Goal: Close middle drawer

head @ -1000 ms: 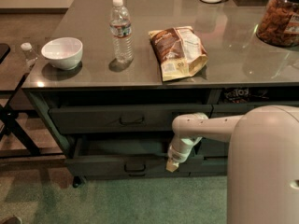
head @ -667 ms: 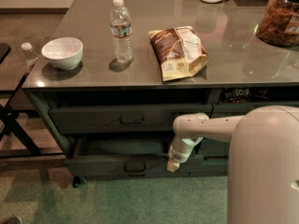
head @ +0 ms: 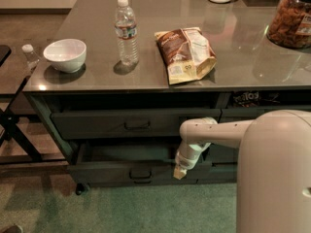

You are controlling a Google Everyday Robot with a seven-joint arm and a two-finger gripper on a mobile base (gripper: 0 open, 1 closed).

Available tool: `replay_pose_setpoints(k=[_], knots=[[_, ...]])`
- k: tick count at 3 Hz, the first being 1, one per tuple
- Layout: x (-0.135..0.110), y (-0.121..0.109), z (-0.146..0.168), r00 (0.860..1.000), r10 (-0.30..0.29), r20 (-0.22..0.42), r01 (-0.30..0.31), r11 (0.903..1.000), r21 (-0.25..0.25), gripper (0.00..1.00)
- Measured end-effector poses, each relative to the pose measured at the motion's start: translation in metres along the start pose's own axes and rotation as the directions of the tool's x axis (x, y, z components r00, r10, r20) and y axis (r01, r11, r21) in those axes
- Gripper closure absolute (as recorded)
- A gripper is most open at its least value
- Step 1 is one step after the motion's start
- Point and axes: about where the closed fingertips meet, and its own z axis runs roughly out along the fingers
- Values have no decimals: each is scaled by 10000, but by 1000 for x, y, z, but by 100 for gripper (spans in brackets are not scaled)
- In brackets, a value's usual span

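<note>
Little has shifted over the last second: the end effector (head: 180, 173) hangs at the same spot on the front of the middle drawer (head: 104, 171), and the drawer stands about as far out as it did. Starting at the left, that drawer lies low under the worktop (head: 87, 81), below the other wide drawer front (head: 92, 125), which looks shut. The middle drawer is pulled out, with a strip of its dim greenish inside showing above its long flat front. It should handle as a stiff, wide, shallow box on slides, probably light, though nothing of its contents can be seen. Closing it calls for no hold at all, only a flat push on the front. The best place is near the small loop handle (head: 141, 174) at the centre, since a wide drawer pushed off-centre may skew and bind. Right of that handle, the end effector points down at the upper part of the front, touching it or just beside it. Whether it is released or clenched I cannot tell. Its arm (head: 218, 132) reaches in from the right.
</note>
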Motion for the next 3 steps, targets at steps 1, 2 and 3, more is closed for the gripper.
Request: replay_pose_setpoints(k=[1, 2, 3], knots=[[0, 0, 0, 10000, 0, 0, 0, 10000, -1, 12], [0, 0, 0, 10000, 0, -1, 0, 10000, -2, 0], [0, 0, 0, 10000, 0, -1, 0, 10000, -2, 0]])
